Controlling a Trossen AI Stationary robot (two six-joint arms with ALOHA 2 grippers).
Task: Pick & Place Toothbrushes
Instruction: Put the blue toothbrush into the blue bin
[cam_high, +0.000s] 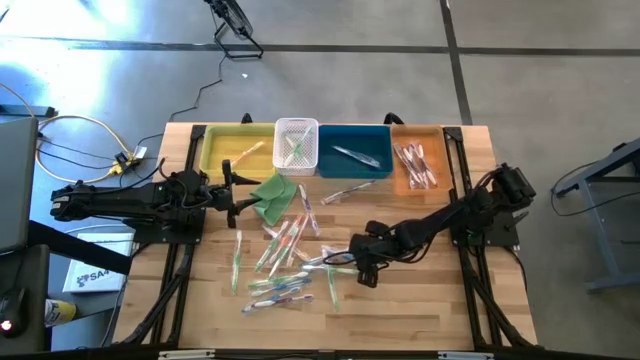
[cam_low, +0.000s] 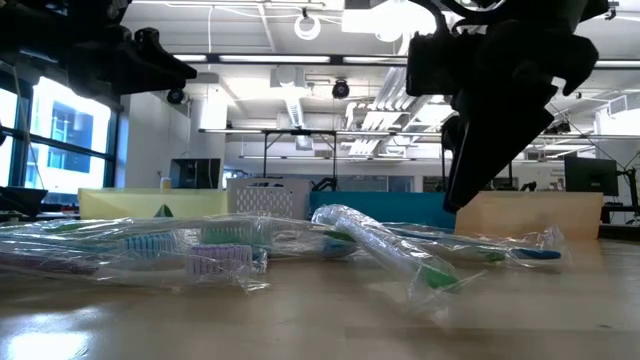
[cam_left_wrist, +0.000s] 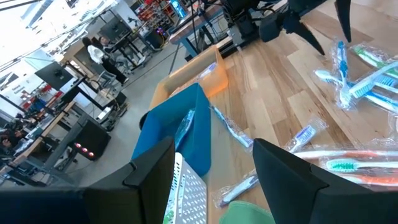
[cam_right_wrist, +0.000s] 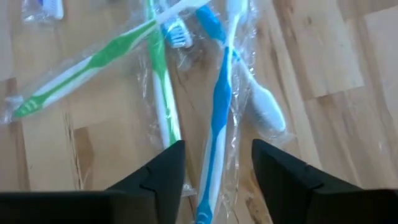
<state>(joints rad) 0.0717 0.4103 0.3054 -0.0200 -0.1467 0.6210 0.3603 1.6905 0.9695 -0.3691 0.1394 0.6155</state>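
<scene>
Several wrapped toothbrushes (cam_high: 285, 262) lie loose on the wooden table, seen close in the low view (cam_low: 300, 245). My right gripper (cam_high: 362, 268) hangs open over the right side of the pile. In its wrist view (cam_right_wrist: 214, 180) the fingers stand on either side of a blue-white toothbrush (cam_right_wrist: 214, 124), above it and apart from it; green toothbrushes (cam_right_wrist: 158, 93) lie beside. My left gripper (cam_high: 232, 195) waits open at the table's left, next to the folded green cloth (cam_high: 272, 195), with nothing between its fingers (cam_left_wrist: 211, 180).
Along the far edge stand a yellow bin (cam_high: 232, 150), a white basket (cam_high: 296, 145), a blue bin (cam_high: 355, 150) and an orange bin (cam_high: 418, 165), each with toothbrushes inside. Bare wood shows at the near edge (cam_high: 400, 320). People work in the room beyond.
</scene>
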